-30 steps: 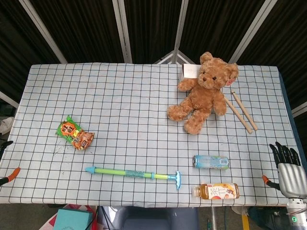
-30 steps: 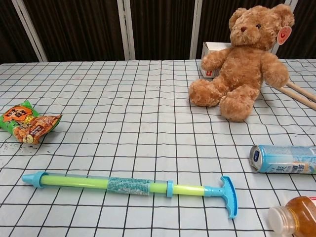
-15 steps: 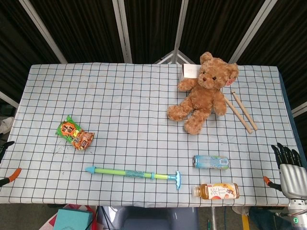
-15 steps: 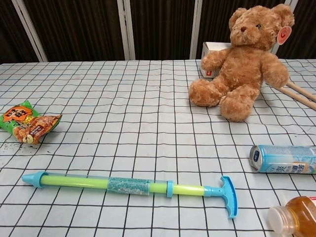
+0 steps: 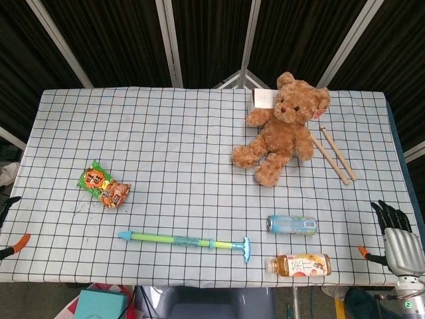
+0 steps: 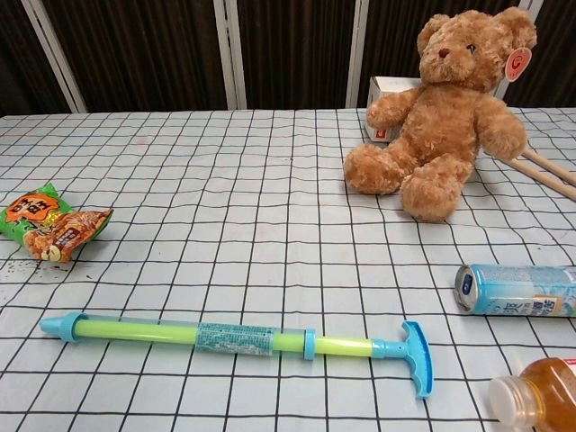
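My right hand (image 5: pixel 397 239) hangs off the table's front right corner, its fingers spread and holding nothing. The nearest things to it are a tea bottle (image 5: pixel 300 265) (image 6: pixel 540 396) and a pale blue can (image 5: pixel 292 224) (image 6: pixel 517 290), both lying on their sides. Only a dark fingertip and an orange thumb tip of my left hand (image 5: pixel 12 222) peek in at the left edge, set apart, with nothing between them. The snack packets (image 5: pixel 103 185) (image 6: pixel 49 225) lie closest to it. The chest view shows neither hand.
A brown teddy bear (image 5: pixel 282 129) (image 6: pixel 445 117) sits at the back right against a white box (image 5: pixel 262 98), with two wooden sticks (image 5: pixel 335 154) to its right. A blue and green pump toy (image 5: pixel 186 240) (image 6: pixel 234 337) lies along the front of the checked table (image 5: pixel 166 146).
My right hand has sunk slightly lower by the table's corner. Nothing on the table has moved.
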`<state>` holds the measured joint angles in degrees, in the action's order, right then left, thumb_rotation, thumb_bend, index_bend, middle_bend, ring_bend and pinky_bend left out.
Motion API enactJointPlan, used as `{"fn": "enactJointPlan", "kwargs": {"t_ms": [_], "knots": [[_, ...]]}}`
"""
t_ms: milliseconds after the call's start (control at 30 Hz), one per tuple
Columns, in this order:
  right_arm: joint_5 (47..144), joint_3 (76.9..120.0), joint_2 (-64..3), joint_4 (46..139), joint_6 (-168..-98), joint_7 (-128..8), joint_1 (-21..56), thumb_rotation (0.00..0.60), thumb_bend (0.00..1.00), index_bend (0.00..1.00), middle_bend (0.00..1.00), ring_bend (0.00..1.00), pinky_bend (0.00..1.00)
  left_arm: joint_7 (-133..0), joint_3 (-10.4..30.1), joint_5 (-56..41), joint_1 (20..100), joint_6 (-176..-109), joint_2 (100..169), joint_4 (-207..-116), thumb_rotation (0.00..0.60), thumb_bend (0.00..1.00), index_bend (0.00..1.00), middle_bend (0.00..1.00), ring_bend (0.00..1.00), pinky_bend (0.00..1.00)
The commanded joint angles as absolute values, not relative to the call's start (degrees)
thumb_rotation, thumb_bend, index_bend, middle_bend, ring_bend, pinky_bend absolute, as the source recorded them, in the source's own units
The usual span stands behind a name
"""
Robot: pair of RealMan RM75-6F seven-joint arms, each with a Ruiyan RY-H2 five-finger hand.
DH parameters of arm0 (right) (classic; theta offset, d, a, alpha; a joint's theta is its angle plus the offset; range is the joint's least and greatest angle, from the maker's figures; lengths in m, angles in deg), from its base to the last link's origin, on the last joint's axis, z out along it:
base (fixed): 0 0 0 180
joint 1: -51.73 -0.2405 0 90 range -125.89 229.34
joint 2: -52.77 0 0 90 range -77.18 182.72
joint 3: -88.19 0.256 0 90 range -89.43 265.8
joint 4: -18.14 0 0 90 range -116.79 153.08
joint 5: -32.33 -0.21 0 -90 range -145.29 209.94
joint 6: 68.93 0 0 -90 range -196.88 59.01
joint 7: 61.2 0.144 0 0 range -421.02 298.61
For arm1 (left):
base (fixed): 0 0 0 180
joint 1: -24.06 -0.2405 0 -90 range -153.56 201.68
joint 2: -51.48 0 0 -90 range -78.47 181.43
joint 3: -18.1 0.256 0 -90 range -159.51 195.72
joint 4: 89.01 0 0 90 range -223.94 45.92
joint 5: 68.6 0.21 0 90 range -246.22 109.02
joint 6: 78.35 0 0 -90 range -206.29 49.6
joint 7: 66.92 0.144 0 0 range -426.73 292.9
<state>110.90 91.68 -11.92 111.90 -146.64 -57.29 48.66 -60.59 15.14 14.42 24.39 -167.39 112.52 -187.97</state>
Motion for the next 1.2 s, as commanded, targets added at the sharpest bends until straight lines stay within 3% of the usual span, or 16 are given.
{"fn": "enactJointPlan", "kwargs": {"t_ms": [33,200,433,867,1200], "knots": [[111.5,93.1,-10.8,112.4,-138.0,-41.5,44.5,0.600,0.20,0.00,0.09,0.05,0.00,-60.8,14.8,13.9,24.4,-167.4,112.5,-187.9,0.600,0.31,0.18,0.00,0.00,0.12],[107.2,97.5,-11.2,109.8,-128.3,-31.8,38.0,0.600,0.20,0.02,0.15,0.10,0.00,-60.6,14.3,12.7,24.8,-166.7,112.6,-187.8,0.600,0.31,0.18,0.00,0.00,0.12],[93.4,105.8,-16.2,105.4,-116.9,-21.8,30.8,0.600,0.20,0.07,0.18,0.11,0.00,-59.5,13.9,11.6,25.2,-166.1,112.9,-187.8,0.600,0.31,0.18,0.00,0.00,0.12],[79.2,109.7,-21.9,93.9,-108.6,-28.9,21.6,0.600,0.20,0.09,0.21,0.13,0.00,-58.0,13.3,9.8,25.7,-165.2,113.4,-187.8,0.600,0.31,0.18,0.00,0.00,0.12],[70.9,109.6,-26.9,87.5,-106.7,-36.4,16.1,0.600,0.20,0.20,0.28,0.16,0.00,-57.8,13.0,8.9,25.8,-165.1,113.5,-187.7,0.600,0.31,0.18,0.00,0.00,0.12]]}}
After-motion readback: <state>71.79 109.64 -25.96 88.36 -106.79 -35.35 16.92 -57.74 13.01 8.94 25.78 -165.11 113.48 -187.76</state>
